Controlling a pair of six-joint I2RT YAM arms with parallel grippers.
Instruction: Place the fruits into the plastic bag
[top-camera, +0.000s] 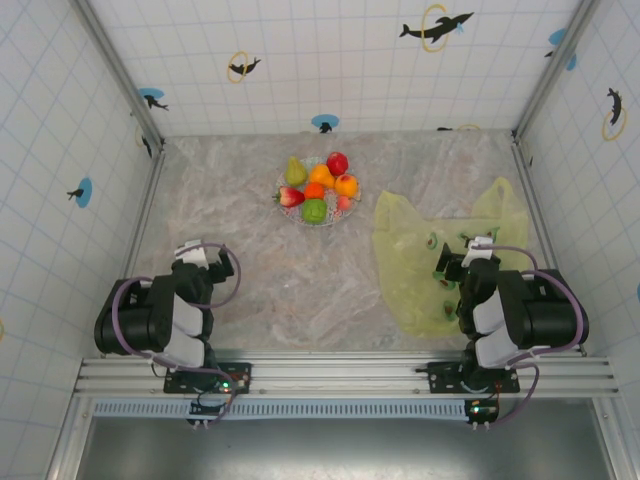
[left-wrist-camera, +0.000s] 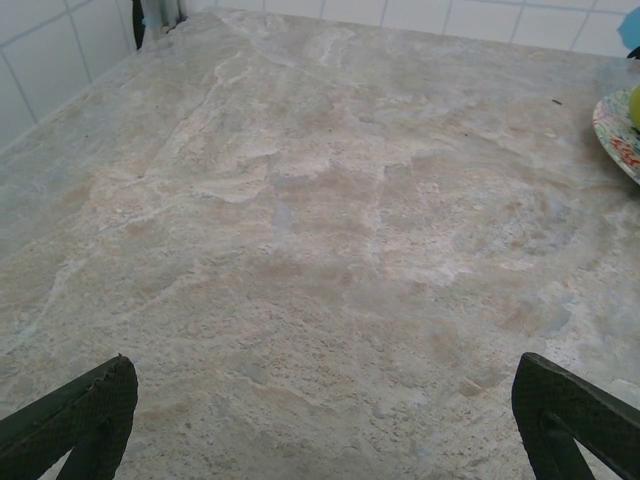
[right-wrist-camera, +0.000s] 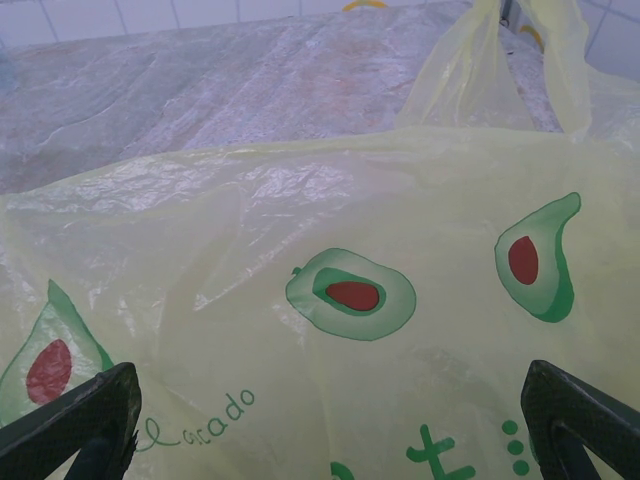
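A crinkly yellow-green plastic bag (top-camera: 410, 262) printed with avocados lies flat beneath the right gripper (right-wrist-camera: 325, 425), jaws spread wide, empty. Toy fruits (top-camera: 318, 187) sit heaped on a patterned plate (left-wrist-camera: 612, 128), well beyond the equally wide left gripper (left-wrist-camera: 325, 420).

The tabletop (top-camera: 250, 290) is a marbled surface, grey and beige with pale veins. Two things lie directly on it. A round plate (top-camera: 293, 212) with a many-coloured pattern sits toward 12 o'clock, near the far edge. A large yellow-green plastic bag (top-camera: 405, 265) lies flat and crinkled toward 3 o'clock, apart from the plate. Its handle loops point to the far side, and green avocado drawings with red centres are printed on it.
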